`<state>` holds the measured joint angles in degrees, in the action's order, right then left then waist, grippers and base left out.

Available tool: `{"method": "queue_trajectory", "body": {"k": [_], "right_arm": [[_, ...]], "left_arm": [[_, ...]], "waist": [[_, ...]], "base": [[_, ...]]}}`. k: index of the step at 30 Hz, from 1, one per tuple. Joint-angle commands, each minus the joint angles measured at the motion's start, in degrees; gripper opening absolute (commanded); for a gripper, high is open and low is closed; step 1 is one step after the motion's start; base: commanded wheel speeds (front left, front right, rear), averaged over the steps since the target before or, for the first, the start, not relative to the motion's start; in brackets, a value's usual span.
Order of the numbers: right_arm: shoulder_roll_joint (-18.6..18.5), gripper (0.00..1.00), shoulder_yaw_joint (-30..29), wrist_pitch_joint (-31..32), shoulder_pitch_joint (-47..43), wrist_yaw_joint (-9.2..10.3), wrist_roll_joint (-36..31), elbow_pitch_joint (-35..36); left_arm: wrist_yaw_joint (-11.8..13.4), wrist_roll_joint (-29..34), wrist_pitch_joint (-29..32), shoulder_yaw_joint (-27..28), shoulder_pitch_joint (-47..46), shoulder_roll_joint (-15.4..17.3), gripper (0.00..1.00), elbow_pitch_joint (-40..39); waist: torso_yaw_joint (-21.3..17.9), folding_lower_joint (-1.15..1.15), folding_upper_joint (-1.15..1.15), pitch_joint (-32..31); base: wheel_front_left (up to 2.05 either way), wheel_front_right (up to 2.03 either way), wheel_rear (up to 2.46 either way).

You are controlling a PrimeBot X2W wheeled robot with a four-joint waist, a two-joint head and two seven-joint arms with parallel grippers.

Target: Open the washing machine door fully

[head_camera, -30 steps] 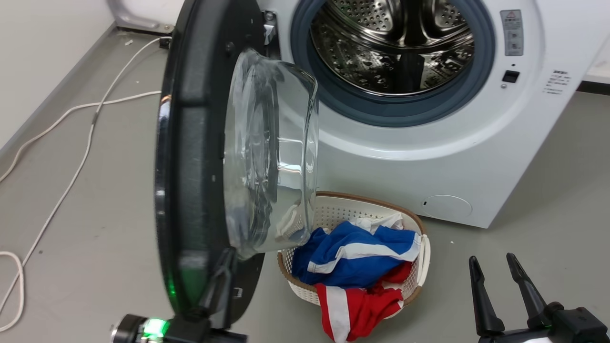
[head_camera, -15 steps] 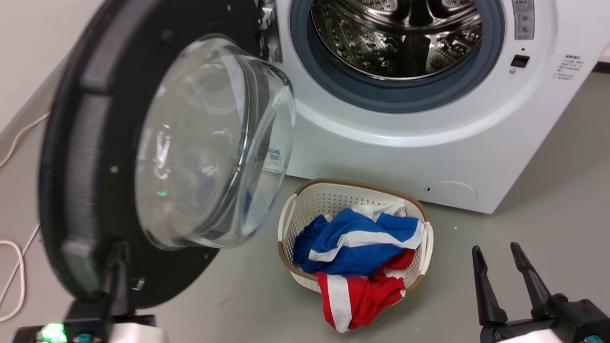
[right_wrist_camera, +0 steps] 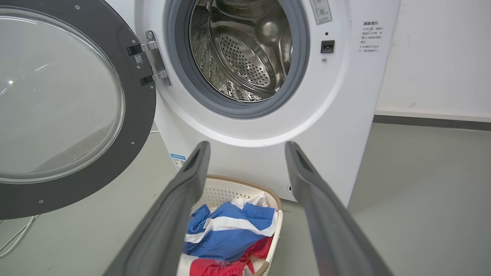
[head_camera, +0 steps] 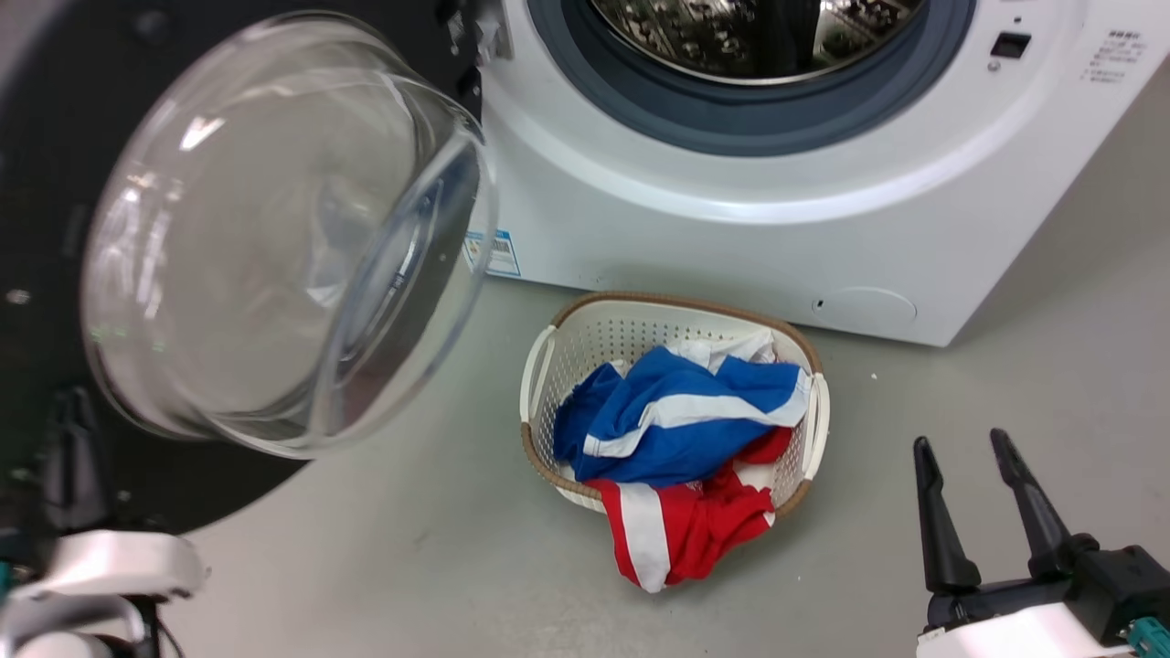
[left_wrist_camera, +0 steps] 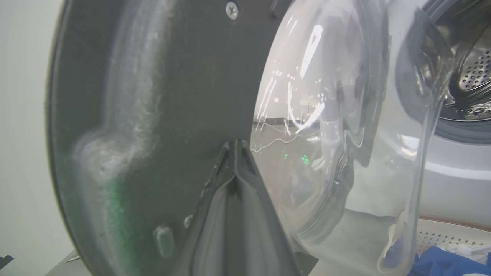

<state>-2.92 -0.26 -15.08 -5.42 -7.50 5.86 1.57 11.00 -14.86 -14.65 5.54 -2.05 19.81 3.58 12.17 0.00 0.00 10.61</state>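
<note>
The washing machine [head_camera: 713,247] is white, and its steel drum [right_wrist_camera: 245,50] stands open. The washing machine door [head_camera: 37,183] hangs from hinges on the machine's left side, swung wide, its clear glass bowl [head_camera: 283,228] bulging toward me. In the right wrist view the door [right_wrist_camera: 140,115] lies nearly flat beside the machine [right_wrist_camera: 337,115]. My left gripper [left_wrist_camera: 236,143] is shut, its tip against the door's black inner face [left_wrist_camera: 165,96] beside the glass [left_wrist_camera: 326,115]. In the head view it [head_camera: 69,411] sits at the door's lower rim. My right gripper [head_camera: 962,448] is open above the floor, holding nothing.
A white laundry basket [head_camera: 539,366] with blue, white and red clothes sits on the grey floor before the machine, below the door's swing. It shows between my right fingers [right_wrist_camera: 191,180] too. A white cable [right_wrist_camera: 15,237] lies on the floor at left.
The door has swung further open to the left, its glass bowl now facing me. My left gripper went left with it. The head view shifted downward. The right gripper stays open.
</note>
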Motion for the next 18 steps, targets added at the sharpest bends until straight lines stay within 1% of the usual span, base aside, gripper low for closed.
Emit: {"method": "queue_trajectory", "body": {"k": [1, 5, 8, 12, 18], "right_arm": [[0.10, 1.00, -0.10, -0.12, 0.88, 0.01, -0.28, 0.21], [0.09, 1.00, -0.34, -0.12, 1.60, 0.01, -0.52, 0.38], [0.09, 1.00, -0.53, -0.12, 2.20, 0.00, -0.72, 0.56], [0.09, 1.00, -0.76, -0.12, 2.70, 0.01, -0.93, 0.55], [0.09, 1.00, -0.94, -0.12, 3.37, 0.01, -1.30, 0.66]], "left_arm": [[-0.03, -0.77, -0.09, 1.62, -1.68, 1.28, 0.00, 1.06], [-0.47, -2.12, -0.26, 3.92, -3.56, 2.73, 0.00, 3.95], [-1.71, -3.58, -0.35, 6.36, -5.45, 5.02, 0.00, 6.72], [-3.09, -5.09, -0.46, 8.29, -8.06, 7.39, 0.00, 11.08], [-5.37, -6.67, -0.55, 9.88, -12.13, 10.49, 0.00, 16.91]], "waist": [[-0.60, 0.00, 0.00, 1.04], [-1.41, 0.00, 0.00, 2.57], [-1.88, 0.00, 0.00, 3.67], [-2.15, 0.00, 0.00, 4.72], [-2.36, 0.00, 0.00, 6.18]], "base": [[0.00, 0.00, 0.00], [0.00, 0.00, 0.00], [0.00, 0.00, 0.00], [0.00, 0.00, 0.00], [0.00, 0.00, 0.00]]}}
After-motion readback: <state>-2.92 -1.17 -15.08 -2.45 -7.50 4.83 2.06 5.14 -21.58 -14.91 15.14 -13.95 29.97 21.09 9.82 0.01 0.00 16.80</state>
